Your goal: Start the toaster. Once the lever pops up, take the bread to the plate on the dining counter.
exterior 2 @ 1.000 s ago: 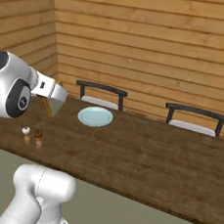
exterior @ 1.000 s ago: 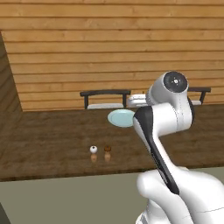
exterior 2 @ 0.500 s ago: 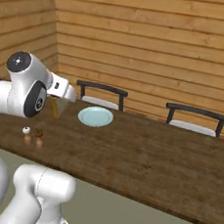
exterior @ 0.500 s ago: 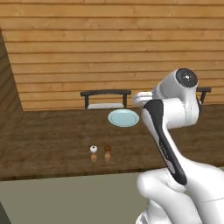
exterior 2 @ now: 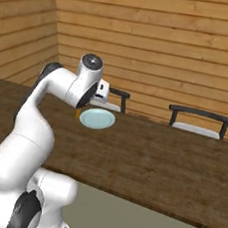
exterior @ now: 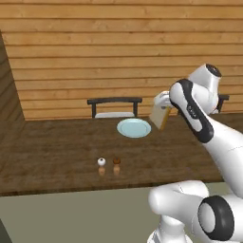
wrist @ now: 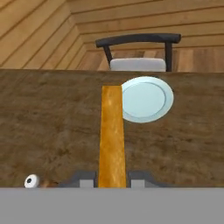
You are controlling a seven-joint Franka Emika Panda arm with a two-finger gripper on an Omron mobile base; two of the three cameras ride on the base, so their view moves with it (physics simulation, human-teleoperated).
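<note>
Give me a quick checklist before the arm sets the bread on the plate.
1. Bread gripped in end effector: ok, held edge-on between the fingers.
2. Plate bare: ok.
3. Plate lies flat on the counter: ok.
4. Bread over the plate: not ok, it hangs just right of the plate in the left base view.
5. Bread level for laying flat: not ok, it stands on edge.
6. The two small shakers clear of the path: ok, nearer the front edge.
</note>
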